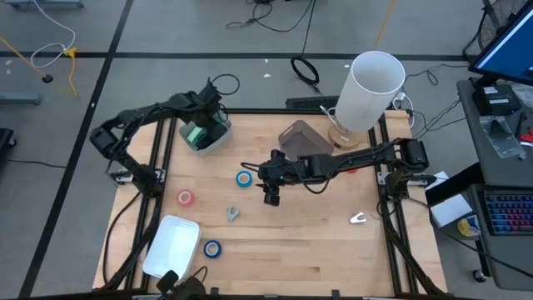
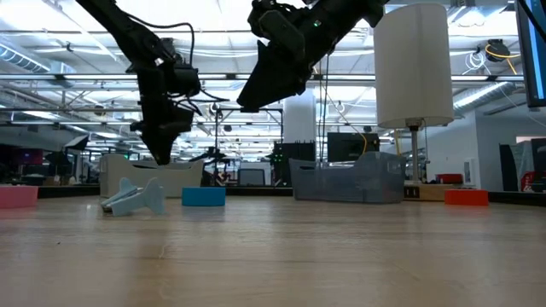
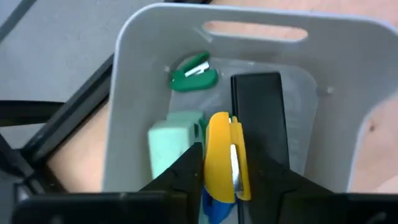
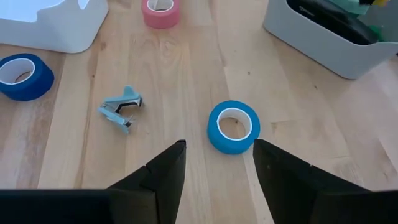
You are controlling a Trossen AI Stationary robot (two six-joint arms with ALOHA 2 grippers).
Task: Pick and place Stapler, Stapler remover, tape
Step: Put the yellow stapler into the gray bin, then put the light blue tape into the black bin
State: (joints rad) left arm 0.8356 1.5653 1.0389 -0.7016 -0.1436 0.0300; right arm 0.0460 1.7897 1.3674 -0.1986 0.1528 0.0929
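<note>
You see wooden bench [image 2: 273, 256] filling foreground. Pale blue staple remover [image 2: 135, 197] lies left of centre, light blue tape roll [image 2: 203, 196] just beside it. Pink roll [image 2: 18, 196] at left edge. Grey bin [image 2: 345, 180] stands farther back, right of centre. Two dark arms hang above, grippers off bench; white cylinder [image 2: 414, 64] on post at right.

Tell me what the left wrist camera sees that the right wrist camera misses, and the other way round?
Only the left wrist view looks straight down inside the grey bin: a small green stapler, a black stapler and a yellow item between the left gripper fingers. Only the right wrist view shows the open right gripper above a light blue tape roll, plus a pink roll. Both show the bin.
</note>
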